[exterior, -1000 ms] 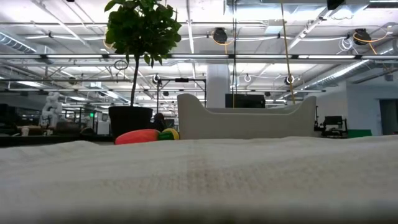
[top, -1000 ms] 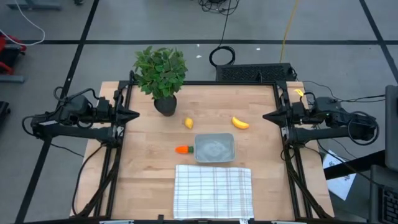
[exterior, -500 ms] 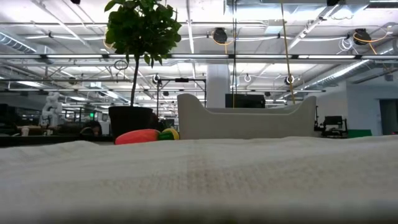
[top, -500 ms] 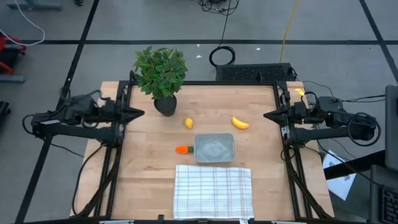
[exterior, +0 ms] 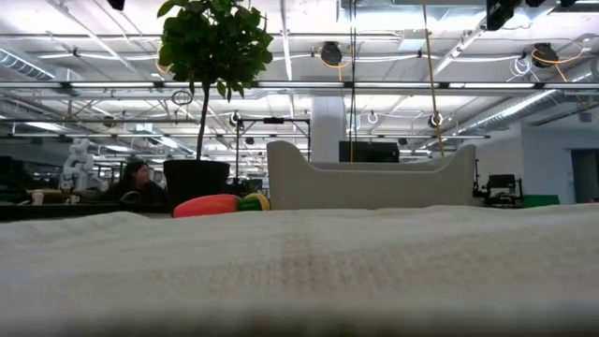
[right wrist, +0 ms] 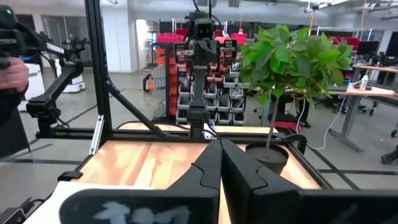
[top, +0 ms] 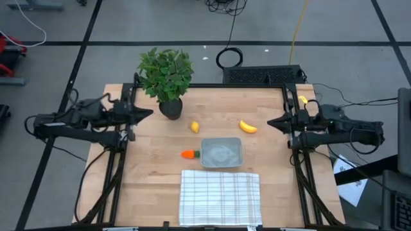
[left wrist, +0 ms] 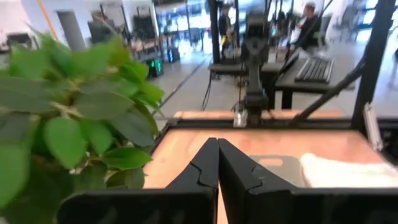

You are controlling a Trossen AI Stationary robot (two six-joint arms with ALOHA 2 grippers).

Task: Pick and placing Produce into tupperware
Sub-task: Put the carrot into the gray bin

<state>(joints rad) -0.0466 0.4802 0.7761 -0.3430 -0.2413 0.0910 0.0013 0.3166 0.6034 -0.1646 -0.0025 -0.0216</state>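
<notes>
The orange carrot (top: 187,154) with its green top lies on the wooden table against the left wall of the tupperware (top: 221,153), a shallow translucent grey container. In the low view the carrot (exterior: 208,205) shows left of the tupperware (exterior: 370,183). The lemon (top: 194,126) and the curved banana (top: 248,127) rest on the table beyond the container. My left gripper (top: 151,113) is shut at the table's left edge, beside the plant pot. My right gripper (top: 268,122) is shut at the right edge, a little right of the banana. Both wrist views show shut fingers, left (left wrist: 217,142) and right (right wrist: 219,142).
A leafy potted plant (top: 166,76) stands at the far left of the table, close to my left gripper. A white grid-striped cloth (top: 219,197) lies at the near edge, in front of the tupperware. Bare wood shows between the produce and both arms. A person's hand (right wrist: 12,74) shows beyond the table.
My left gripper has moved a short way toward the table's right, past the frame post and nearer the plant pot. My right gripper has edged toward the table's left, nearer the banana. Both stay shut. The produce, tupperware and cloth have not moved.
</notes>
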